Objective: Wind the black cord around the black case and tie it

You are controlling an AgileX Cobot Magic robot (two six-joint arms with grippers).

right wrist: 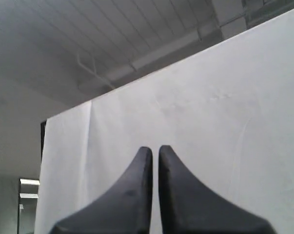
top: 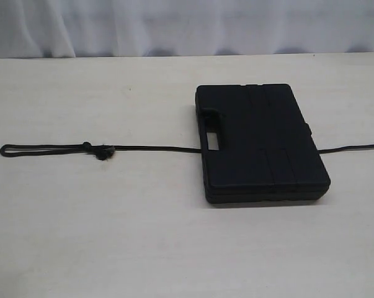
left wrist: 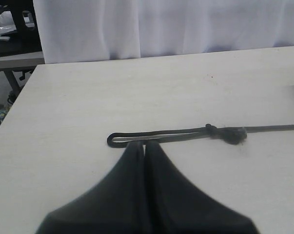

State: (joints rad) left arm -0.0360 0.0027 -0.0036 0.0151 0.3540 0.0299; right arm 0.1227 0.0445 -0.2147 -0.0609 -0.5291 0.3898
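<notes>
**A:** State of the 2 grippers?

**B:** Left gripper [left wrist: 144, 143]: fingers pressed together, nothing between them. In its wrist view the tips line up with the loop [left wrist: 111, 140] of the black cord [left wrist: 273, 127]; they are not touching it. Right gripper [right wrist: 155, 147]: fingers closed to a thin slit, empty, aimed at a white screen [right wrist: 210, 107] and a ceiling [right wrist: 88, 39].

**A:** Cord location?

**B:** Flat on the table [top: 112, 236], 1 straight run across it. The narrow loop is at the left end, with the bulky knot [left wrist: 233, 135] next to it.

**A:** Case location?

**B:** The black case [top: 261, 143] lies flat, right of centre. The cord meets its left edge at the handle cutout [top: 212, 138], goes out of sight, and emerges at the right edge. Not wrapped, not tied.

**A:** Beyond that?

**B:** A white curtain [top: 174, 25] along the table's far edge.
</notes>
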